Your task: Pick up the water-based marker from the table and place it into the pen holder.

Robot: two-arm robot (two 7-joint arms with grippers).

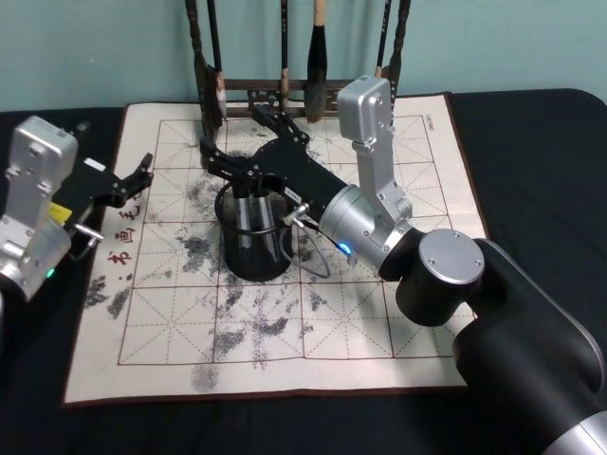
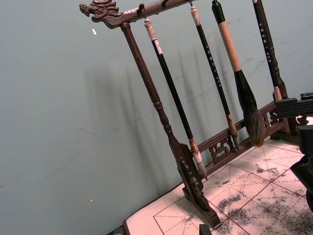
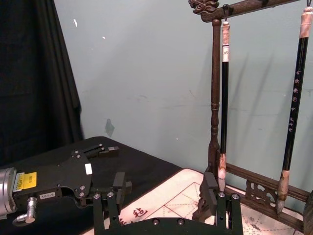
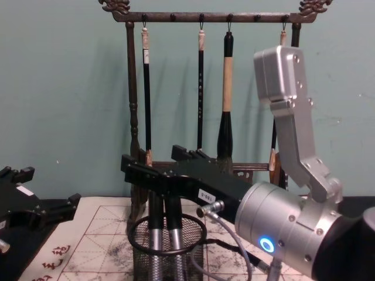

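The right gripper [image 1: 236, 140] hangs just above and behind the pen holder [image 1: 254, 235], its 2 black fingers spread wide with nothing between them. From the chest view the same gripper [image 4: 153, 163] sits right over the black mesh cup [image 4: 169, 252], level with the foot of the brush rack [image 4: 132, 117].

Inside the holder stand 2 slim pens with silvery barrels [image 4: 153, 260] and dark upper parts, leaning against the rim; I cannot tell which one is the water-based marker.

The holder rests on the white grid mat [image 1: 379, 322], among grey ink stains, near the middle of the table [image 1: 531, 171].

The left gripper [image 1: 133, 180] is parked off at the mat's left edge, beside the red characters, fingers apart and empty. Behind, 4 brushes [image 4: 226, 99] hang from the rack.
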